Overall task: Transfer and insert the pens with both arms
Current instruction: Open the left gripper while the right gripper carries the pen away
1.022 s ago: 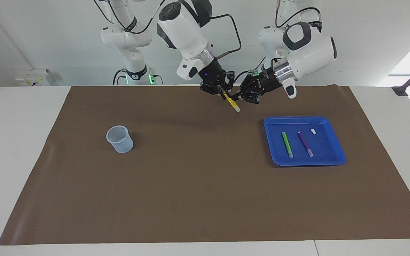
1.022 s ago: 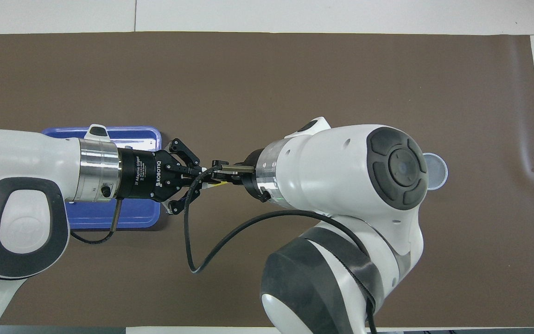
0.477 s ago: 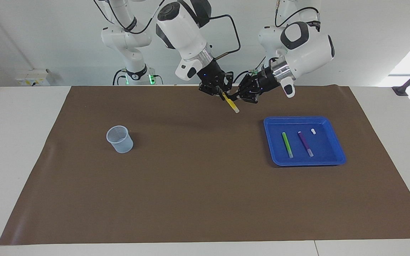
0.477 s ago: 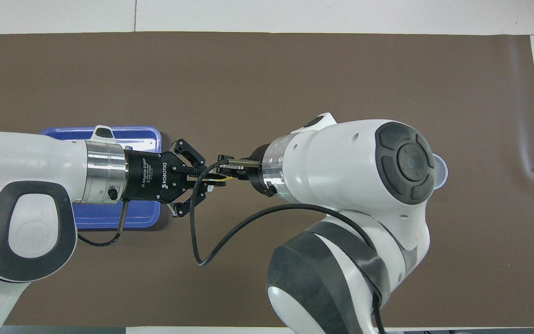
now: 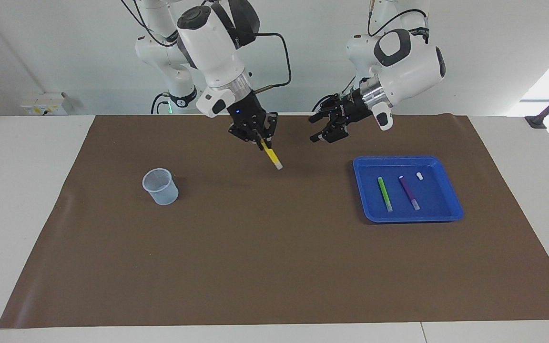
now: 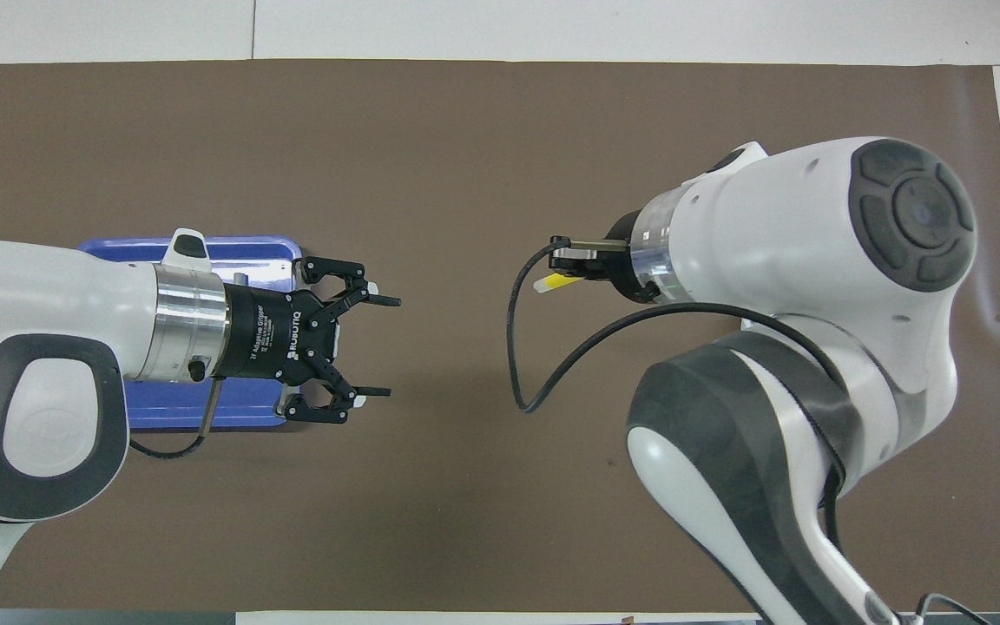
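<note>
Reading "ROBOTIQ", perhaps, on left gripper (image 6: 365, 347).

Scene evenly and brightly lit. Daylight glare blown out at facing view's right edge. Soft shadows cast on brown mat (image 5: 274, 247) beneath cup (image 5: 160, 186) and tray (image 5: 451, 209). Both views sharp; no edge distortion noticed.
</note>
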`<state>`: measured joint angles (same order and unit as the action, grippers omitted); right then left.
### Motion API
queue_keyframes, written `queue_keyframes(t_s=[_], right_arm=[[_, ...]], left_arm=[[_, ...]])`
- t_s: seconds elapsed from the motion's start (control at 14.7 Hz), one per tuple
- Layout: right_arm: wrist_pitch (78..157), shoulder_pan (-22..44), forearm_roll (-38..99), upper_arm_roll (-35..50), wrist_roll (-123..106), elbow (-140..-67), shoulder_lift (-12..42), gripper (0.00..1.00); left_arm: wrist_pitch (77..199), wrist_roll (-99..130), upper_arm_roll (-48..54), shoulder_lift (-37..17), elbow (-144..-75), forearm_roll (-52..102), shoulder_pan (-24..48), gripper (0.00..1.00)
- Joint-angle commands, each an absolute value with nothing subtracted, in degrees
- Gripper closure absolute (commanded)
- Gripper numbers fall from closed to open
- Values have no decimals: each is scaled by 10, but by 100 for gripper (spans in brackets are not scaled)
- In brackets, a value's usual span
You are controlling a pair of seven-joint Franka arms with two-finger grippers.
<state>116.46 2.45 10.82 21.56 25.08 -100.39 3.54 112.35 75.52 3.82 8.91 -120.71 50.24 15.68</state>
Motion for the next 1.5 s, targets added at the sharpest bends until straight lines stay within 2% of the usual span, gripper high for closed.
queue_keyframes(t_s=[0.0, 0.41, 0.68, 0.89, 1.23, 1.43], right_arm=[[1141, 20, 89, 162, 173, -1036, 11, 100], [1141, 20, 39, 35, 46, -1099, -14, 100], [1144, 19, 10, -3, 25, -1152, -38, 100], [1150, 19, 1, -11, 25, -1178, -47, 100], [1208, 17, 0, -14, 24, -1237, -47, 100], [1245, 16, 0, -14, 24, -1271, -45, 100]], left_arm=[[1073, 658, 35, 112, -1224, 441, 121, 0], [1027, 375, 35, 107, -1242, 267, 12, 0], [1051, 154, 35, 79, -1252, 170, -39, 0], [1115, 36, 35, 56, -1258, 87, -53, 0], [1308, 1, 36, 26, -1338, 67, -41, 0], [1335, -23, 36, 8, -1338, 65, -41, 6]])
